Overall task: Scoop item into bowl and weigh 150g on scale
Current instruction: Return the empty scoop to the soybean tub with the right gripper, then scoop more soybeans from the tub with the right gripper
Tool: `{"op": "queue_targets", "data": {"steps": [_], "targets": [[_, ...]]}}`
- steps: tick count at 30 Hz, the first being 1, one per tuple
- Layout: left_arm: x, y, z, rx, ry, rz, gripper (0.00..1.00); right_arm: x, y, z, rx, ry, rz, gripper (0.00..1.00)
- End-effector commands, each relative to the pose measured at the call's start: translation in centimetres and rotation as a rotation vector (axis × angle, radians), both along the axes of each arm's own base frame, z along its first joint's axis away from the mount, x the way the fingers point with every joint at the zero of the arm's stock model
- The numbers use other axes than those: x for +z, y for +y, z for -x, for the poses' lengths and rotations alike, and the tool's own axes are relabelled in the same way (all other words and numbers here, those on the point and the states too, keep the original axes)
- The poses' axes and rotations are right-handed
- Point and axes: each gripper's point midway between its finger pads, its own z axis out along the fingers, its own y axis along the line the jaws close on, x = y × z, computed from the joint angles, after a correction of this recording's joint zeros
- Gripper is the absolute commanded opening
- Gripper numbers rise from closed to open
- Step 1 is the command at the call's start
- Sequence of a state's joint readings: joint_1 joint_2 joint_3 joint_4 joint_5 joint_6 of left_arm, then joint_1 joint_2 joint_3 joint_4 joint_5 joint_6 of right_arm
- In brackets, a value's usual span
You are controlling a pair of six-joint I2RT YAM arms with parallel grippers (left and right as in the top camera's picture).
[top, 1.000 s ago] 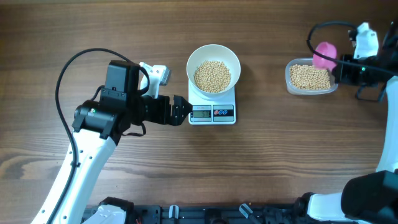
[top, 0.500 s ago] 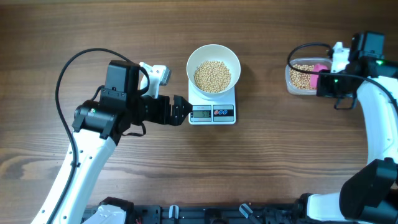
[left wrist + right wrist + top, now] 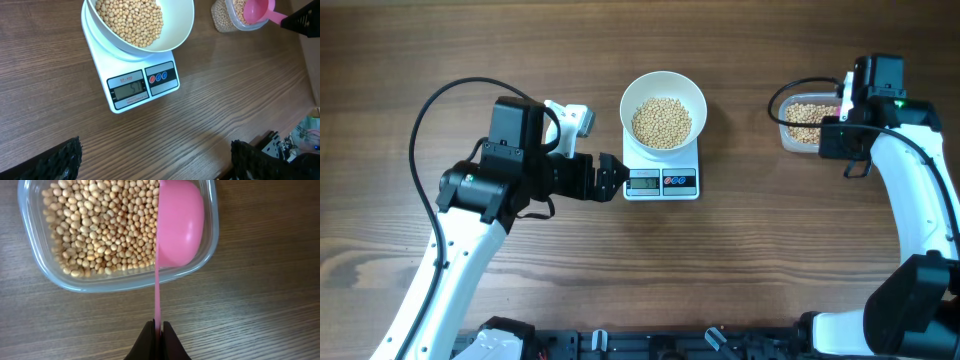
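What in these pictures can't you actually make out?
- The scale reading: digits blurred in the left wrist view, too small overhead.
- The pink scoop overhead: almost wholly hidden under the right arm.
- The clear tub: its right part covered overhead by that arm.
- The left gripper: cut off by the left wrist view's bottom edge, only finger ends showing.

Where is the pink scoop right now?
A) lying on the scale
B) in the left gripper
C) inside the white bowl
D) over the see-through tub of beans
D: the right gripper pinches the pink scoop by its thin handle, with its cup over one end of the clear tub beside the beans.
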State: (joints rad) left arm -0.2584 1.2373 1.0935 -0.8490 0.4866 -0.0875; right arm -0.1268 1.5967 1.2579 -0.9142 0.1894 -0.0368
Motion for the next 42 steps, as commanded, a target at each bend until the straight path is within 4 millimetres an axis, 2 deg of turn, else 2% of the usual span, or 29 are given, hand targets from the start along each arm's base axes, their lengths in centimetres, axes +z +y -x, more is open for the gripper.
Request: {"op": "queue_targets", "data": {"steps": [1,7,9,12,15,21,30,36,40,42], "targets": [[0.7,0.2,-0.5,0.009,-0.023,0.0,1.0,0.3,-0.5,0.2,-0.043,-0.016,0.023,0.04],[0.7,0.2,-0.5,0.009,-0.023,0.0,1.0,-2.1,0.9,-0.1,-0.017,0.039,-0.062,0.04],[0.7,0.2,-0.5,0.009,-0.023,0.0,1.0,-2.6,2.3,-0.2,0.042,0.052,-0.129,0.04],[0.7,0.2,-0.5,0.009,-0.023,0.0,1.0,-3.1,2.9,-0.2,0.074,0.065,-0.156,0.04],[0.7,0.2,-0.5,0.009,-0.022,0.0,1.0,-4.0,4.5,-0.3,0.124,0.082,-0.243,0.04],[0.7,0.2,-0.5,0.009,-0.023,0.0,0.99,-3.7,6.4,-0.4,0.181,0.061,-0.383,0.04],[0.7,0.2,-0.5,0.009,-0.022,0.0,1.0,-1.5,4.5,-0.5,0.158,-0.083,-0.701,0.05],[0.7,0.2,-0.5,0.01,-0.022,0.0,1.0,-2.1,3.2,-0.6,0.094,-0.103,-0.806,0.04],[0.7,0.2,-0.5,0.009,-0.023,0.0,1.0,-3.0,1.6,-0.2,0.018,-0.108,-0.883,0.04],[0.7,0.2,-0.5,0.009,-0.022,0.0,1.0,-2.4,1.4,-0.5,0.008,-0.155,-0.969,0.04]]}}
